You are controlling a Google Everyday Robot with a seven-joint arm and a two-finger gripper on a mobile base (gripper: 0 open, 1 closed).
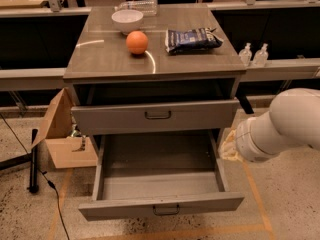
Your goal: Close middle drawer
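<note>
with its jaws shut, the gripper (228,147) hangs beside the middle drawer.

Orange (136,42), bowl (127,20), snack bag (191,39)

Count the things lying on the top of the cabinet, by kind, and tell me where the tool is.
White bowl: 1
Orange: 1
Dark snack bag: 1
Clear bottle: 1
Total: 4
The tool is low on the right, beside the pulled-out middle drawer.
</note>
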